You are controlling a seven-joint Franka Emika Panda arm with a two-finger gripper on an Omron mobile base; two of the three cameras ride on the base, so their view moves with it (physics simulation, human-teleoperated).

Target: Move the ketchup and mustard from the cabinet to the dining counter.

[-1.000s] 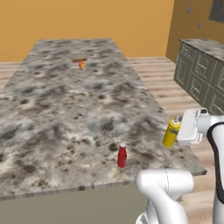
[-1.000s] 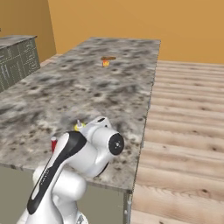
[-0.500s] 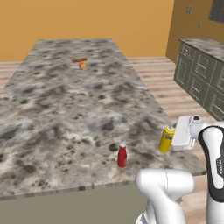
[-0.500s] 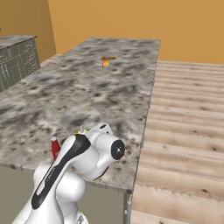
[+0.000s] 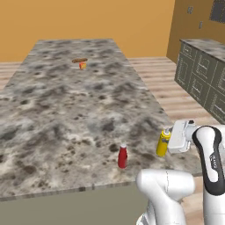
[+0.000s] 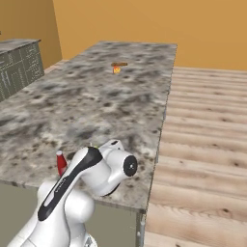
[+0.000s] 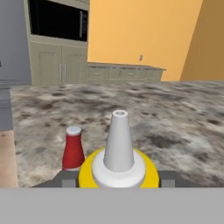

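Claw (image 5: 169, 141) grips mustard (image 5: 163, 142), seemingly touching dining counter (image 5: 66, 101).

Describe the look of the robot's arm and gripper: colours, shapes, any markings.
The arm is built of glossy white, rounded segments with black strips along the links; a dark round cap marks a joint in the right base view. Its base is a bulbous white shell. The hand is a boxy white block, and the gripper ends in small dark grey fingertips. No cables are visible, but the black strips bear small white lettering.

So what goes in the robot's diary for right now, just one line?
end effector: shut on mustard | mustard: low over dining counter edge | ketchup: standing on counter
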